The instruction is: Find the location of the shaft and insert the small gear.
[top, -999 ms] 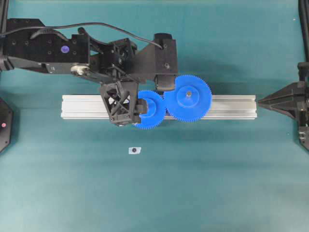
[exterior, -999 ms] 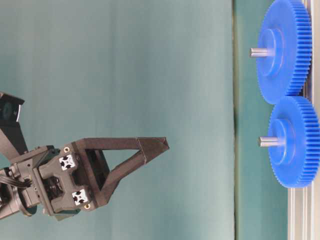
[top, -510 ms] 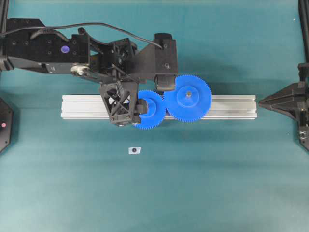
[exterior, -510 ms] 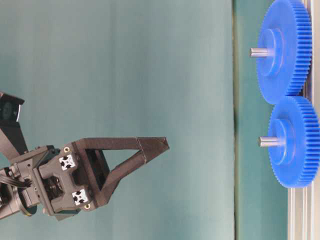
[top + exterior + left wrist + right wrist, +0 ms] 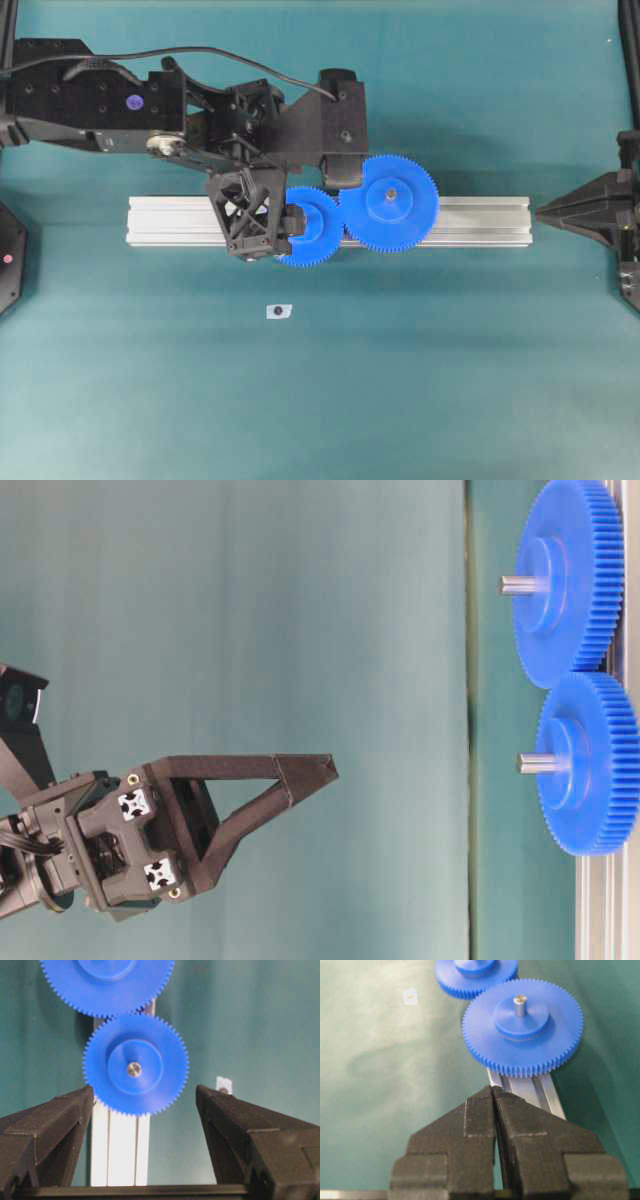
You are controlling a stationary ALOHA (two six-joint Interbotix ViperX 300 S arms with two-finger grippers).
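Note:
The small gear (image 5: 316, 230) sits flat on the aluminium rail (image 5: 470, 222), meshed with the larger blue gear (image 5: 392, 205). The shaft (image 5: 134, 1069) shows as a grey pin end in the small gear's hub (image 5: 136, 1066). In the table-level view the shaft (image 5: 535, 763) sticks out of the small gear (image 5: 592, 765). My left gripper (image 5: 145, 1089) hangs open directly above this gear, clear of it, with nothing between its fingers. The same left gripper (image 5: 330, 768) is well apart from the pin tip. My right gripper (image 5: 493, 1088) is shut and empty, off the rail's right end (image 5: 540, 210).
A small white tag with a dark dot (image 5: 279, 311) lies on the green mat in front of the rail. The larger gear's pin (image 5: 520, 1004) stands up from its hub. Arm bases show at the left and right edges of the overhead view.

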